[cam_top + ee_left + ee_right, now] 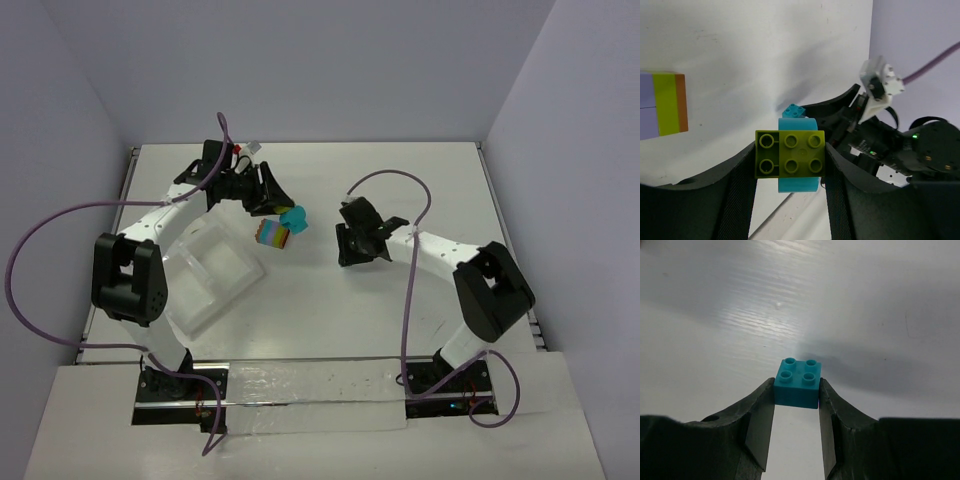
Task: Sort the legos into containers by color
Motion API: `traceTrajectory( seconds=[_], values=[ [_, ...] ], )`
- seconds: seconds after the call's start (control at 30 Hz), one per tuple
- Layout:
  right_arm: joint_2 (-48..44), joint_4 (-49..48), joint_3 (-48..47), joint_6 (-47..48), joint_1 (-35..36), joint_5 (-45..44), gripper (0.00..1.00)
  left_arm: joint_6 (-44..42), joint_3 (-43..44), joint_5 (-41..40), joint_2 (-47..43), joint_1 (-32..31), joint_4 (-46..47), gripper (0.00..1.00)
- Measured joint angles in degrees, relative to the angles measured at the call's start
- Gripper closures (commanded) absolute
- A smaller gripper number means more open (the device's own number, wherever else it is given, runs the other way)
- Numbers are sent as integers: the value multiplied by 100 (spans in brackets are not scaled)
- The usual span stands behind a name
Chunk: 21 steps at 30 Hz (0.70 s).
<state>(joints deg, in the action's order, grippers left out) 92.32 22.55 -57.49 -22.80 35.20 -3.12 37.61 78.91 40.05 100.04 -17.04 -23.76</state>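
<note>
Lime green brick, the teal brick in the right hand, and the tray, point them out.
Lime green brick [790, 154]: left wrist view, studded top face.
Teal brick [797, 396]: right wrist view, side face below the studs.
Tray [228, 262]: top external view, bare compartment floor.

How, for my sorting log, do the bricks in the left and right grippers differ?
The lime green brick in the left gripper shows six studs; the teal brick in the right gripper shows four. The lime green brick has a teal piece against it; the teal brick is alone. Both are pinched by their sides, studs facing the wrist camera.
</note>
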Motion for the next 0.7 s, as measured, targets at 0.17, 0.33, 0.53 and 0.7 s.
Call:
traceTrajectory(
  seconds=[0.17, 0.33, 0.53, 0.7],
  values=[
    [235, 110, 0, -89, 0, -121, 16, 72, 0, -205, -21, -2, -42, 100],
    [183, 72, 0, -51, 2, -101, 11, 88, 0, -401, -32, -2, -157, 100],
    [-530, 50, -111, 304, 96, -105, 13, 319, 69, -858, -32, -13, -487, 100],
    [-1217, -471, -390, 856, 666, -174, 12, 812, 332, -1498, -32, -133, -865, 100]
  ],
)
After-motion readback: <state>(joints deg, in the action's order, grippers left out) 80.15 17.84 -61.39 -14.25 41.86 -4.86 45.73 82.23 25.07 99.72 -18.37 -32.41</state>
